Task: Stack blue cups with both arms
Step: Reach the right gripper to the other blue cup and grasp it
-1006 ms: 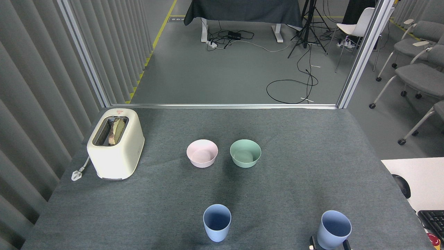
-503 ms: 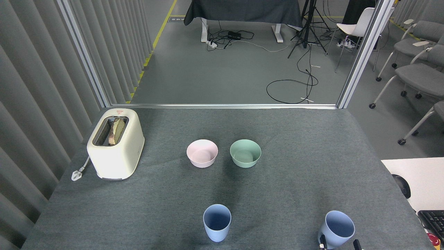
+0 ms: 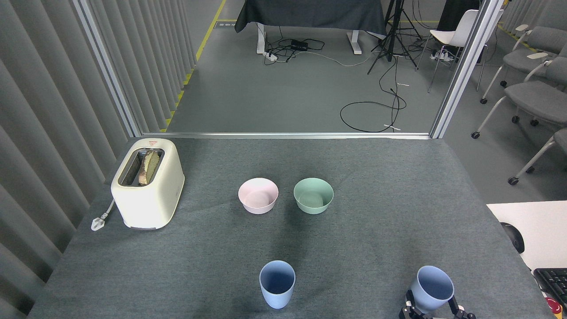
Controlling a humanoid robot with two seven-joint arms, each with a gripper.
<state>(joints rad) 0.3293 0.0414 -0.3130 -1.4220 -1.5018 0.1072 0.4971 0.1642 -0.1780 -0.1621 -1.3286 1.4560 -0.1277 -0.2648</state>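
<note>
Two pale blue cups are near the table's front edge. One blue cup [image 3: 277, 283] stands upright at front centre, free of any gripper. The other blue cup [image 3: 433, 287] at front right leans with its mouth tipped toward the far right. My right gripper [image 3: 432, 309] comes up from the bottom edge, and its black fingers [image 3: 455, 305] press on either side of that cup's lower part. Most of the gripper is cut off by the frame. My left arm is out of view.
A pink bowl [image 3: 258, 195] and a mint-green bowl [image 3: 313, 195] sit side by side mid-table. A cream toaster [image 3: 147, 183] holding bread stands at the left, its plug lying beside it. A white desk [image 3: 531, 226] with a keyboard [image 3: 553, 283] adjoins the table's right side.
The right gripper has risen further into view around the right cup. That cup has shifted slightly right and tilted. The centre cup and the bowls have not moved.
</note>
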